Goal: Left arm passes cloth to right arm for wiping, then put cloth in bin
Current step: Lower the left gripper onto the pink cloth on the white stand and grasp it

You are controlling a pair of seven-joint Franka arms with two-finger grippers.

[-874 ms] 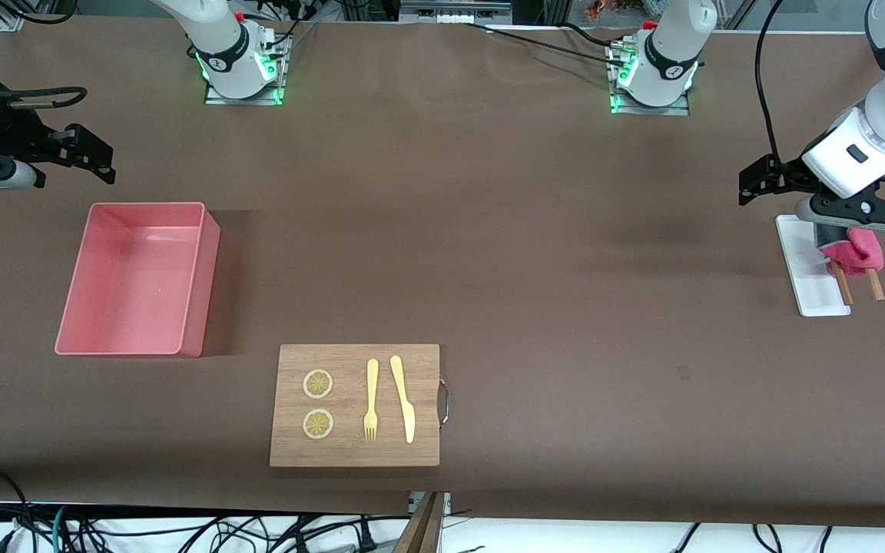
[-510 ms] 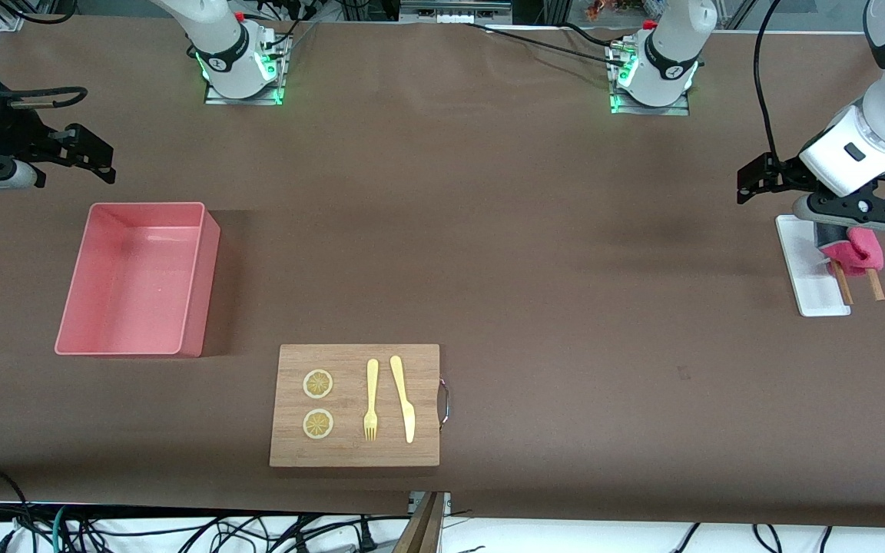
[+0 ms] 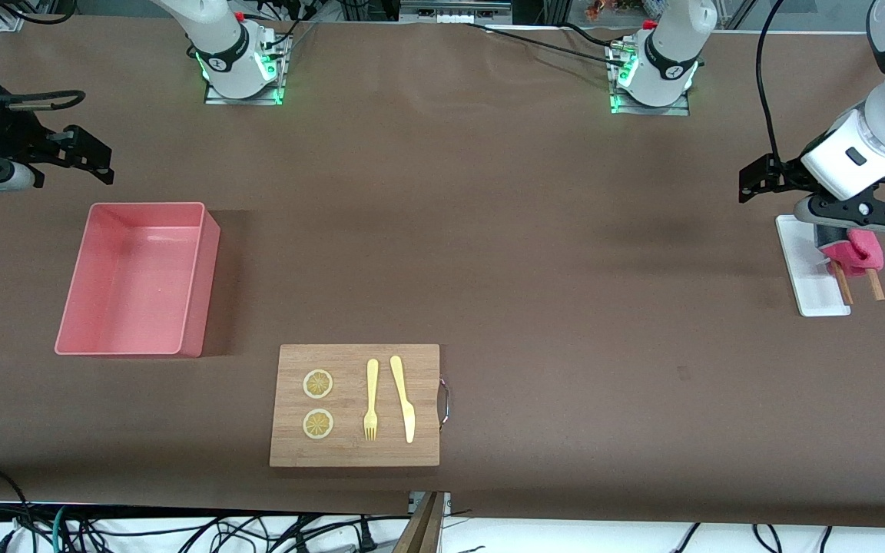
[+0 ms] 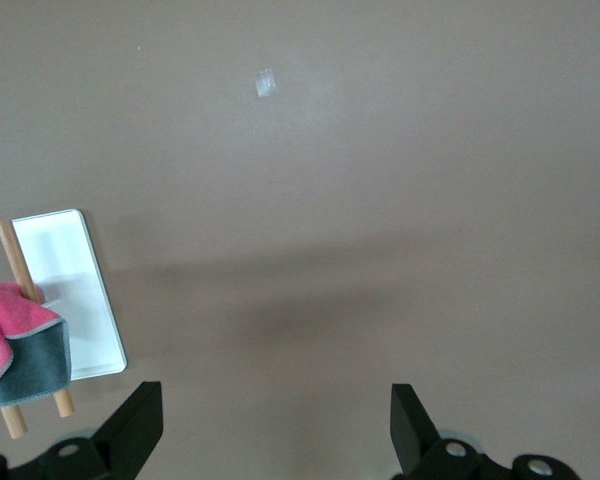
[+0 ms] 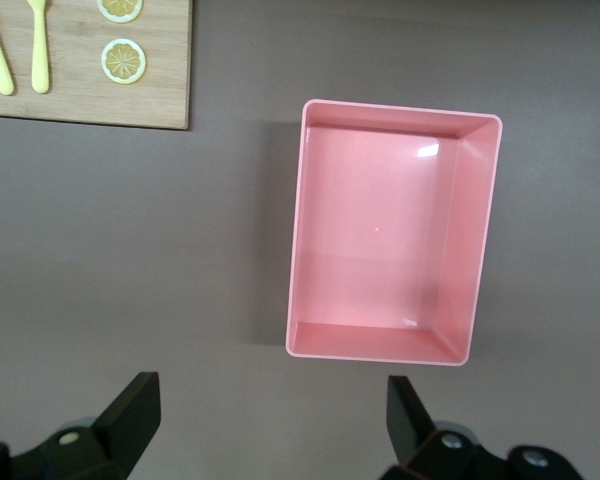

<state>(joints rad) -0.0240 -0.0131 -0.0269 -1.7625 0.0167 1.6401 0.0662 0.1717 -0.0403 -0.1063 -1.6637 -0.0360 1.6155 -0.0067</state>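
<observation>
**Cloth on sticks, not grabbed yet**

Cloth (image 3: pixel 856 253) lies on two wooden sticks (image 3: pixel 875 285) across the white tray (image 3: pixel 803 253), at left arm's table end. Left gripper (image 3: pixel 842 223) above it, fingers spread, nothing held. Right gripper (image 3: pixel 66 150) waits near bin (image 3: pixel 135 349), fingers apart, empty.

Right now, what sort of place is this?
Probably a robotics lab: two arms bolted to a brown-covered table, loose cables along its edge, and staged props like the pink bin and cutting board.
</observation>
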